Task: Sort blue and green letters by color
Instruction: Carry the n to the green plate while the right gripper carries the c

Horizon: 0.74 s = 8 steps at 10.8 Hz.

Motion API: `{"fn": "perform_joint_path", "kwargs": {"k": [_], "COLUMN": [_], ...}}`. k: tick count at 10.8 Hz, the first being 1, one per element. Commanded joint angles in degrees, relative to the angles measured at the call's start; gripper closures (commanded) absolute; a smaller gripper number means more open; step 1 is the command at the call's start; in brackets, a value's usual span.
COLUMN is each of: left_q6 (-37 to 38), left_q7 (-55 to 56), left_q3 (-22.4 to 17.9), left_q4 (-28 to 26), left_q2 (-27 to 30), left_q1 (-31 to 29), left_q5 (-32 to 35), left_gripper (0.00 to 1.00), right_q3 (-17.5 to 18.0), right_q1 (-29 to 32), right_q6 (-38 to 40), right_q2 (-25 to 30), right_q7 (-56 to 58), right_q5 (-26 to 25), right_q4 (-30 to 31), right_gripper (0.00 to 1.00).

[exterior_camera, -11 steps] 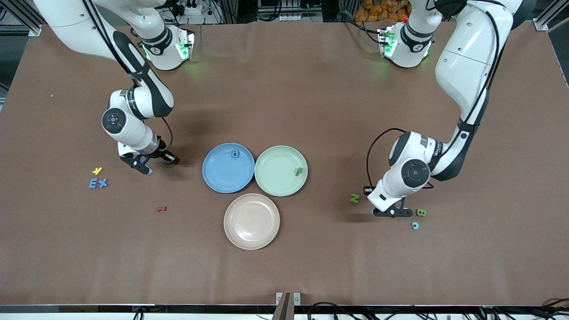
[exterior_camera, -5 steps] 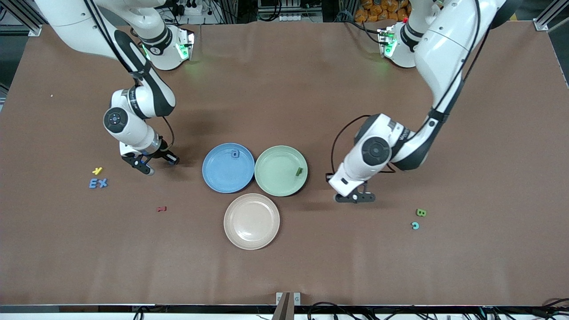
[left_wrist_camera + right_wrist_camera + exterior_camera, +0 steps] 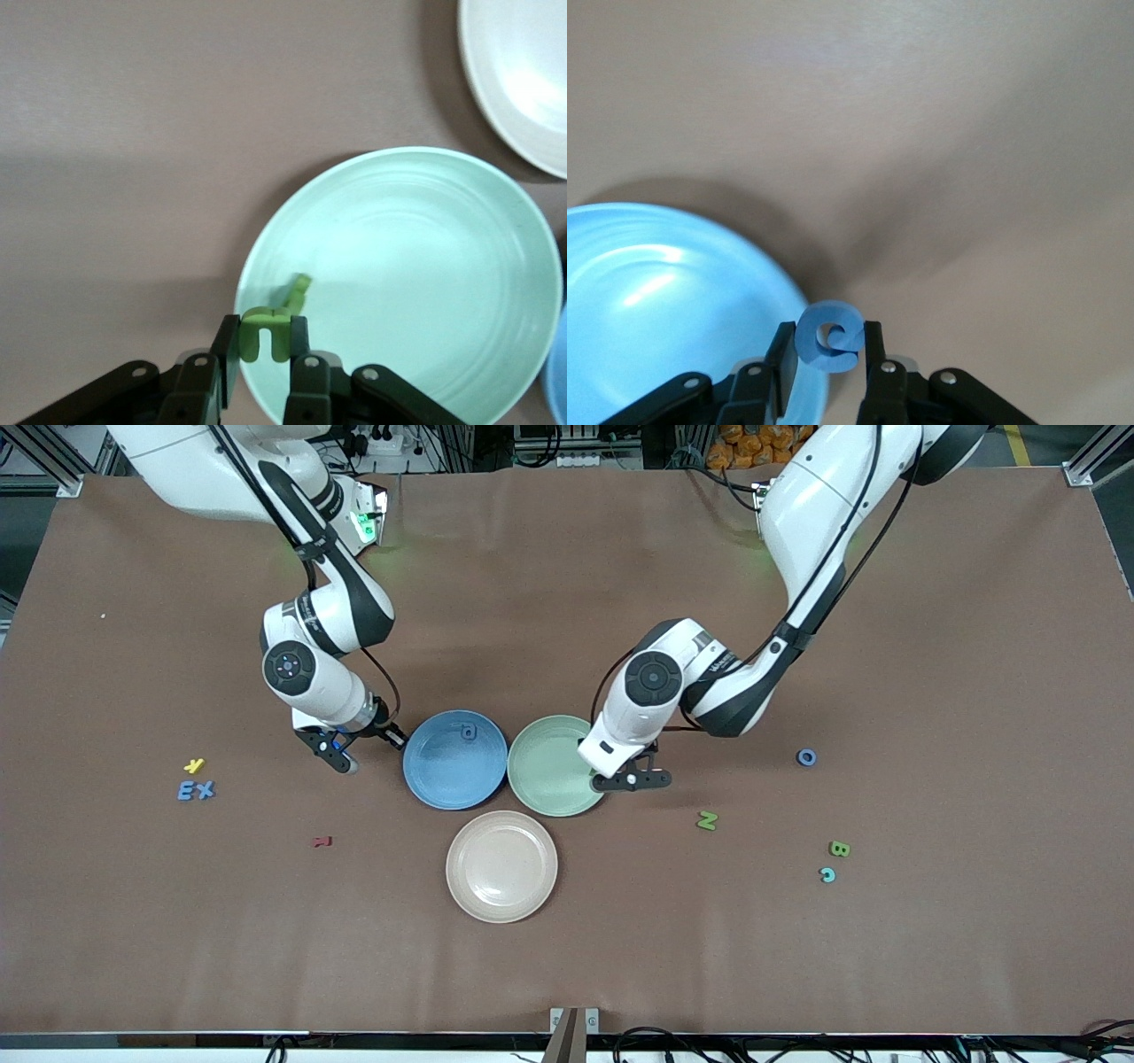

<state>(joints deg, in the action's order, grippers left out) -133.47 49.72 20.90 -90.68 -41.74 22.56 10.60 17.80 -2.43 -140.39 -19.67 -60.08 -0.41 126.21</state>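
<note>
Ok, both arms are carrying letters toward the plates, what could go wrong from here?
1. The left gripper holds its green letter right at the green plate's rim; released now, it might land on the table.
2. That plate already holds a green piece just under the carried letter, so a drop could knock it.
3. The right gripper holds a blue letter over the blue plate's edge, with the same chance of missing.
</note>
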Motion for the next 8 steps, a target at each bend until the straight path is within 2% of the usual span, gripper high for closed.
{"fn": "perform_joint_path", "kwargs": {"k": [1,3,4,5,6,7,8], "left_q6": [-3.63,-4.43,-4.52,-4.52,-4.52,-4.52,-4.52], "left_q7": [4.50,7.31,8.45,9.77,11.09,11.71,11.63], "left_q3": [-1.03,-1.03,-1.03,-1.03,-1.03,-1.03,-1.03], "left_q4": [2.79,2.96,3.66,3.67,3.93,3.93,3.93], "left_q2": [-3.43,-4.23,-4.49,-4.58,-4.58,-4.49,-3.97], "left_q1": [1.87,2.23,2.31,2.66,2.93,2.93,3.02], "left_q5": [-0.40,-0.84,-0.93,-0.93,-0.93,-0.93,-0.58], "left_gripper": [1.00,1.00,1.00,1.00,0.98,0.39,0.00], "right_q3": [2.77,2.59,2.59,2.59,2.59,2.50,2.50], "right_q1": [-1.25,-3.90,-3.90,-3.90,-3.99,-3.90,-3.55], "right_q6": [3.10,3.19,3.19,3.19,3.28,3.54,3.72], "right_q2": [-0.89,-3.35,-3.62,-3.62,-3.62,-3.62,-3.62], "right_q7": [-8.89,-10.59,-10.59,-10.94,-10.94,-10.85,-10.24], "right_q5": [0.14,2.61,2.61,2.61,2.61,2.61,2.52], "right_q4": [-5.08,-8.42,-8.52,-8.43,-8.43,-8.43,-8.43], "right_gripper": [1.00,1.00,0.91,0.31,0.00,0.00,0.00]}}
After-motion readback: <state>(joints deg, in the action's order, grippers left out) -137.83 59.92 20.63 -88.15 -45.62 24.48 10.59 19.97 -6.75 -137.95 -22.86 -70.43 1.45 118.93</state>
